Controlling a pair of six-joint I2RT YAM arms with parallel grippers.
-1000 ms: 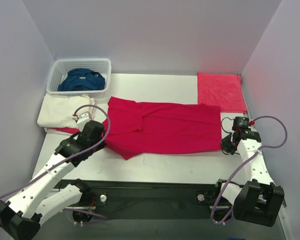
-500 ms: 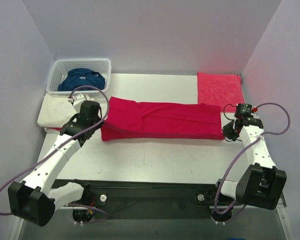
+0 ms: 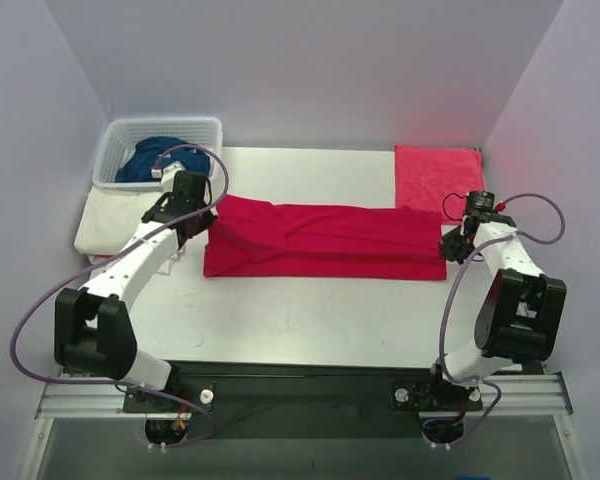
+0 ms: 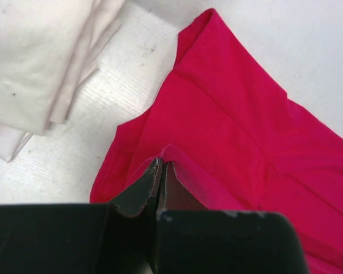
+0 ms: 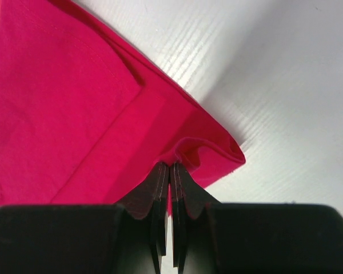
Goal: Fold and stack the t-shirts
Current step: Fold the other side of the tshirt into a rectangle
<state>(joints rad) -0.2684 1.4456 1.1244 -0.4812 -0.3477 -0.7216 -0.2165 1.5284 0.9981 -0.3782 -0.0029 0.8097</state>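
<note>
The crimson red t-shirt (image 3: 325, 240) lies across the table's middle as a long narrow band, folded lengthwise. My left gripper (image 3: 201, 222) is at its left end and is shut on a fabric edge (image 4: 177, 154). At the right end, my right gripper (image 3: 448, 243) is shut on a bunched hem (image 5: 203, 149). The cream-white t-shirt (image 3: 115, 220) lies folded at the left, also visible in the left wrist view (image 4: 34, 51). The dark blue t-shirt (image 3: 163, 160) sits crumpled in the basket.
A white lattice basket (image 3: 115, 150) stands at the back left corner. A folded coral-red cloth (image 3: 438, 180) lies at the back right, close to the right gripper. Walls close in the table on the left, back and right.
Both grippers have carried the red shirt's near edge toward the back, over the rest of it. The wide spread shirt is now a narrow doubled band.
</note>
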